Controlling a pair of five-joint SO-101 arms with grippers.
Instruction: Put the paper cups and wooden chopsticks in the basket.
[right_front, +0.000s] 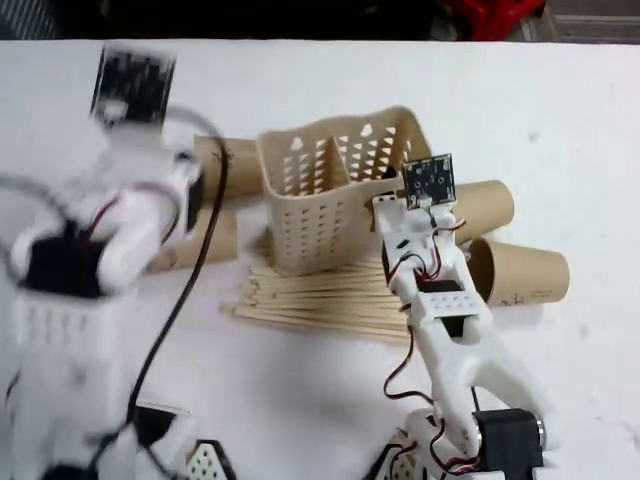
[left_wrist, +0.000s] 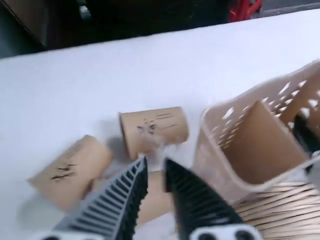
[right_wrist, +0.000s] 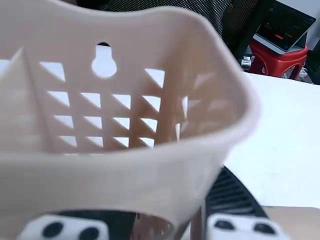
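A paper cup (left_wrist: 157, 195) just under the left gripper (left_wrist: 156, 164)
This gripper is opened only a little and nothing is held; the cup is laid on its side beside the basket (left_wrist: 215, 160), which is clamped by the right gripper (right_front: 390, 202).

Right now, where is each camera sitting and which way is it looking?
High view: above the table, looking down on the basket, chopsticks, the left arm and right arm.
Left wrist view: on the left arm, facing down past the open left gripper at lying paper cups.
Right wrist view: on the right arm, with the right gripper right against the basket's wall.
All three share the basket.
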